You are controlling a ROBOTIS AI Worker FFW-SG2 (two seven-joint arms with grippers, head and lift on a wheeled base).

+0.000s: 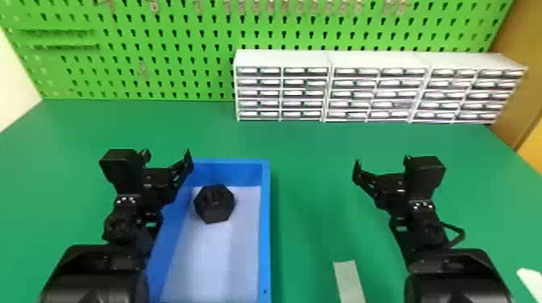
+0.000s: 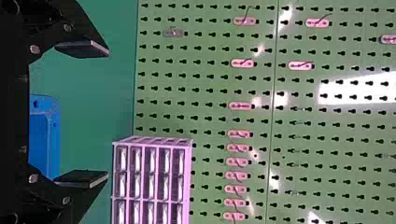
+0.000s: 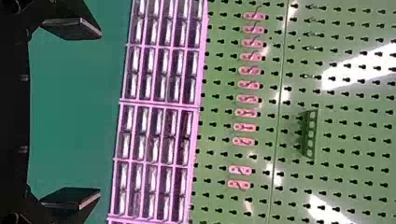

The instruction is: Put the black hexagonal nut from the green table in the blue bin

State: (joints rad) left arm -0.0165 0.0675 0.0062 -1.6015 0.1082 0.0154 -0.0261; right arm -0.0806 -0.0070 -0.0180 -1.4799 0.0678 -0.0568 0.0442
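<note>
The black hexagonal nut lies inside the blue bin, toward its far end, on the pale bottom. My left gripper is above the bin's left side, to the left of the nut and apart from it. In the left wrist view my left gripper stands open, nothing between its fingers. Over the green table, right of the bin, is my right gripper. The right wrist view has my right gripper open and holding nothing.
White drawer cabinets stand at the back right of the table, before a green pegboard. A pale strip lies on the table between the bin and my right arm. Another white piece is at the right edge.
</note>
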